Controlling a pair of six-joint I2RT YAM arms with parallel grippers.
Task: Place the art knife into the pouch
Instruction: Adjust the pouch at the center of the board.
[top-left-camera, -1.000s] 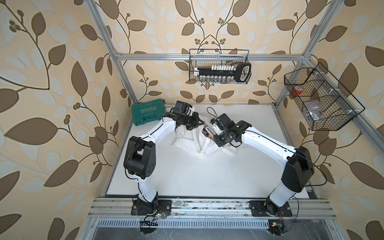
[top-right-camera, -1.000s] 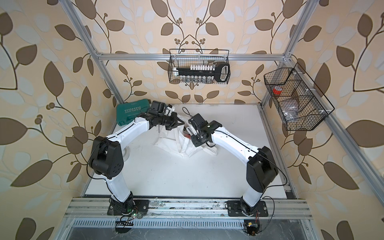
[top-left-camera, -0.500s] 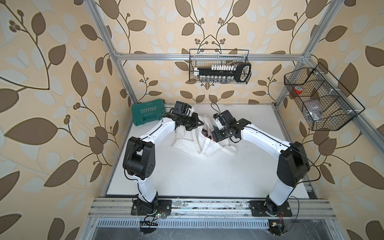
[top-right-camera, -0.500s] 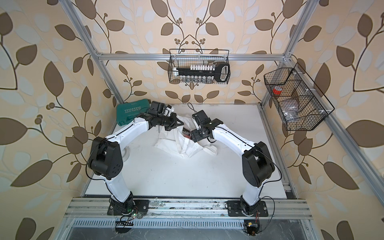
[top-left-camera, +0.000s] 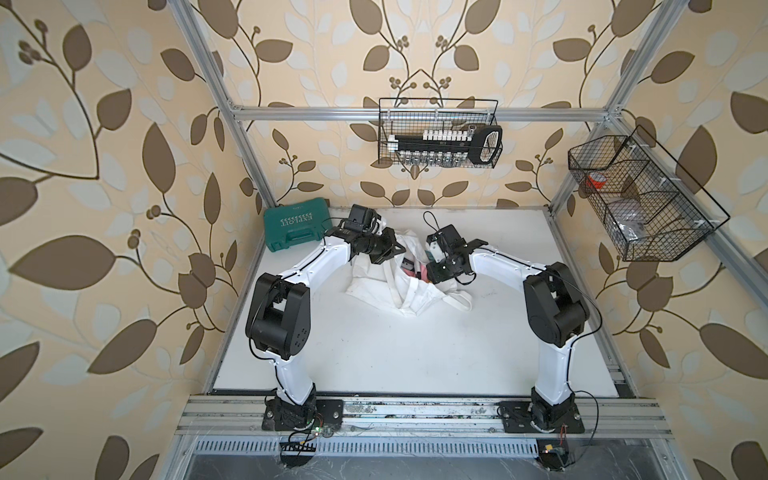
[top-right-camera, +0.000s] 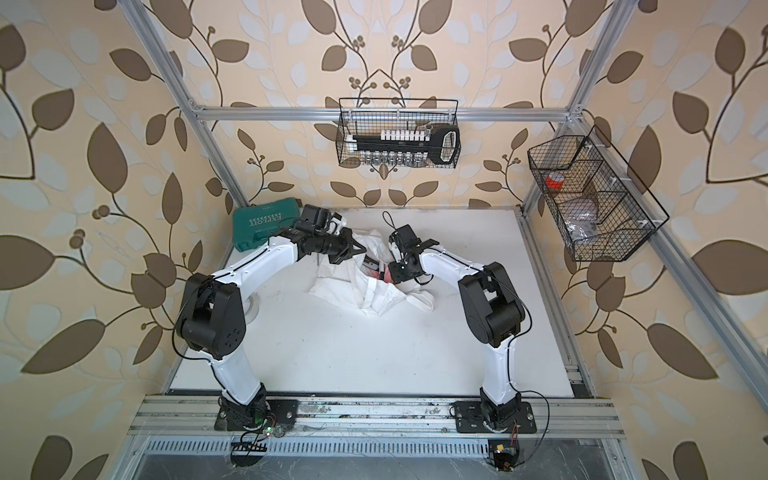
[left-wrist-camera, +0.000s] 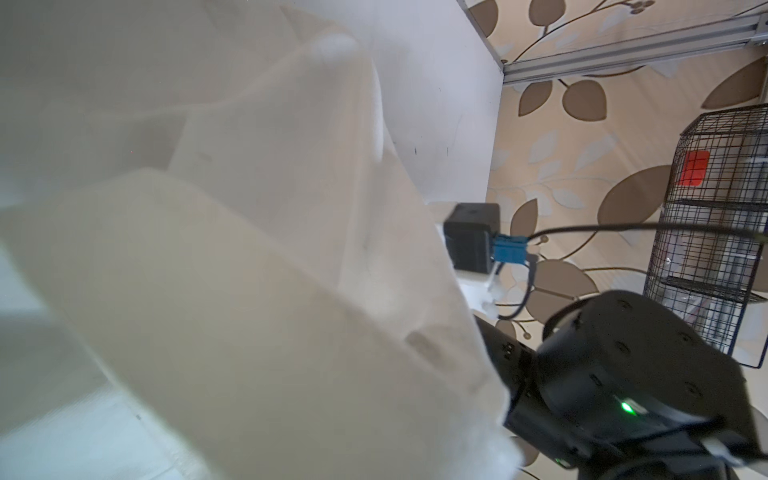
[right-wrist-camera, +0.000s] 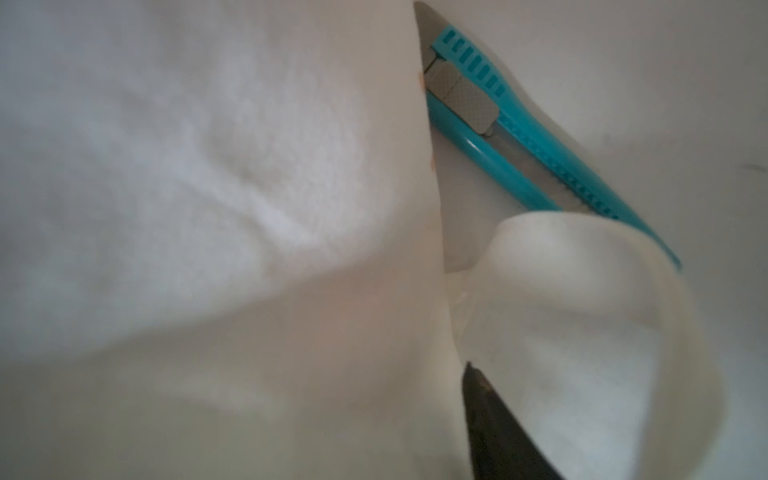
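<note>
Overhead, in both top views, a soft white cloth pouch (top-left-camera: 399, 286) (top-right-camera: 365, 291) with loop handles lies crumpled near the middle of the white table's (top-left-camera: 374, 353) far edge. The left gripper (top-left-camera: 390, 249) is clenched on the pouch's raised rim, holding its mouth up. The right gripper (top-left-camera: 434, 276) points down at that mouth's right rim. A closed green hard plastic case (top-left-camera: 293, 228) sits in the far left corner. A black wire basket (top-left-camera: 440, 137) on the back rail holds a black rack of white pieces and small jars. A second wire basket (top-left-camera: 640, 199) on the side rail holds something red and clear bags.

From the left wrist view, pale pouch cloth (left-wrist-camera: 249, 291) fills most of the picture, and the fingers are hidden.

From the right wrist view, a slim teal plastic art knife (right-wrist-camera: 511, 137) with a grey slider lies loose among white folds, one end under a cloth handle loop (right-wrist-camera: 582, 291). Whether it is inside the pouch cannot be told. One dark fingertip (right-wrist-camera: 494, 428) shows, apart from the knife, so the right fingers' spread cannot be told. The knife is probably light, stiff and smooth, best pinched across its ribbed middle. The pouch is limp and would likely sag shut if released.
</note>
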